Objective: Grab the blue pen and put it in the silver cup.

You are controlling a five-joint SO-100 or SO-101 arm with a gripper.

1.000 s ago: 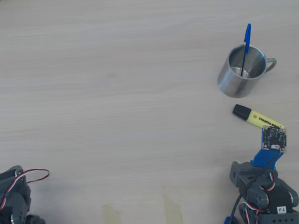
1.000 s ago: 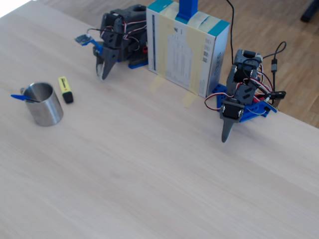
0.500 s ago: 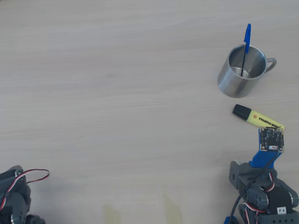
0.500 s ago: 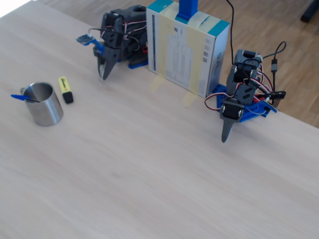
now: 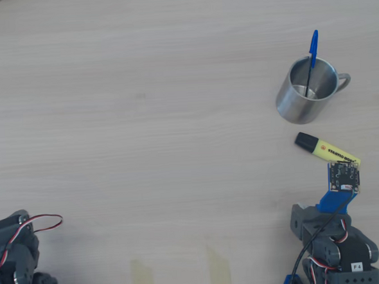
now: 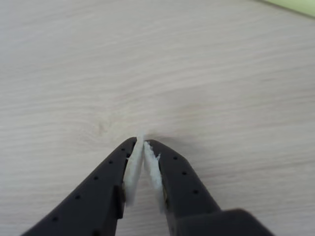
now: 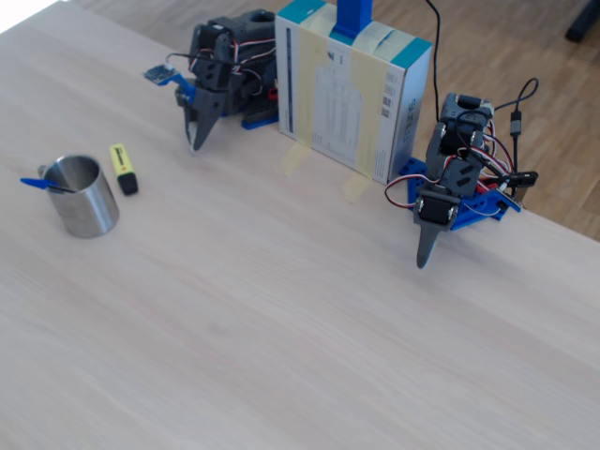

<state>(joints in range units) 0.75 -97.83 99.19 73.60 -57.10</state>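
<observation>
The blue pen (image 5: 312,56) stands tilted inside the silver cup (image 5: 300,106), its blue cap sticking out over the rim; both also show at the left of the fixed view, the pen (image 7: 37,184) leaning out of the cup (image 7: 86,208). My gripper (image 6: 142,143) is shut with nothing between its white-padded fingers, tips pointing down at the bare wood. In the fixed view the gripper (image 7: 195,146) hangs at the folded arm, well away from the cup. In the overhead view the fingers show to the lower left of the wrist camera board (image 5: 344,175).
A yellow highlighter (image 5: 326,149) with a black cap lies between the cup and my arm; its edge (image 6: 290,6) shows in the wrist view. A second arm (image 7: 441,202) and a cardboard box (image 7: 352,89) stand at the table's far edge.
The arm has drawn back very slightly towards its base. The pen, cup and highlighter have not moved.
</observation>
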